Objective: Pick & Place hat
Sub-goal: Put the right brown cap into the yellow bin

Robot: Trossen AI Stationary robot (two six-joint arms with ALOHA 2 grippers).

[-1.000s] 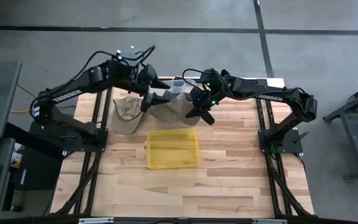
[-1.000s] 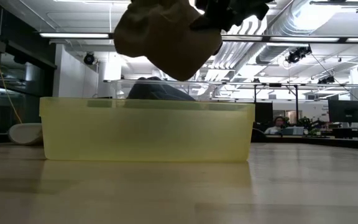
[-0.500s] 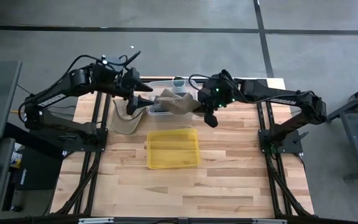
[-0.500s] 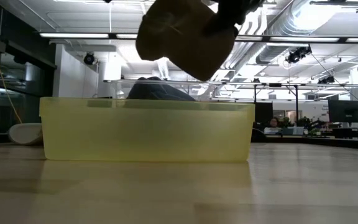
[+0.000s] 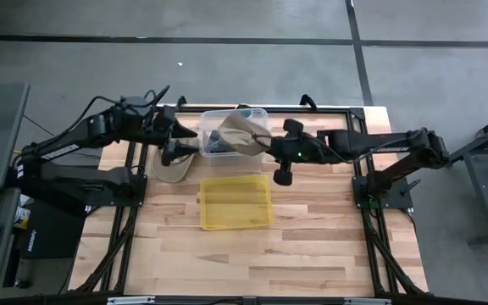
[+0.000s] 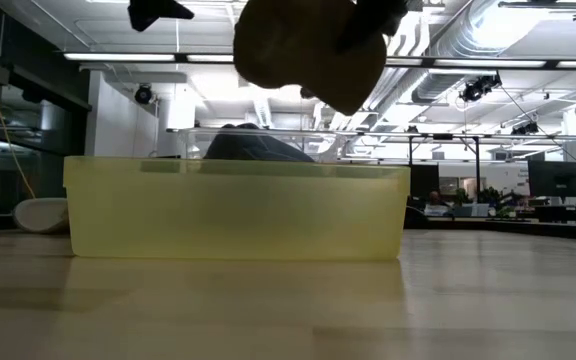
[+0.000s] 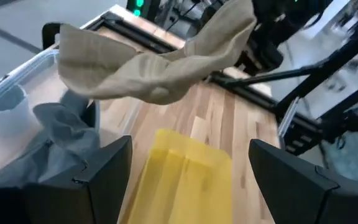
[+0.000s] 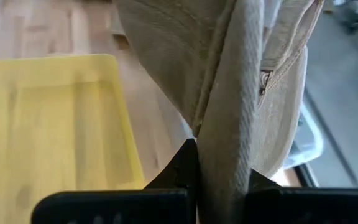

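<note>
A tan hat (image 5: 238,134) hangs in my right gripper (image 5: 267,144), above the clear bin (image 5: 259,113) at the table's far edge. It shows at the top of the low view as the tan hat (image 6: 308,45). The clear bin holds a grey hat (image 7: 64,124). My left gripper (image 5: 182,141) is open, left of the bin and apart from the tan hat (image 7: 154,68). Another tan hat (image 5: 172,169) lies flat on the table under the left arm. The yellow tray (image 5: 235,202) sits nearer the table's middle. My right gripper (image 8: 222,168) pinches a bunched fold of the hat's rim (image 8: 225,124) between its two fingers, near the strap buckle (image 8: 265,78); several layers. The fingers come slanting down from the table's right. The hat is lifted clear and sags slack toward the left, over the clear bin.
The yellow tray (image 6: 238,210) stands in front of the clear bin (image 6: 268,135) in the low view. Dark frame rails run along the table's left and right sides. Bare wood lies near the table's near edge (image 5: 252,271).
My right gripper has kept the tan hat above the clear bin, with the arm stretching out toward the table's left. My left gripper has drawn back toward the table's left, away from the hat.
</note>
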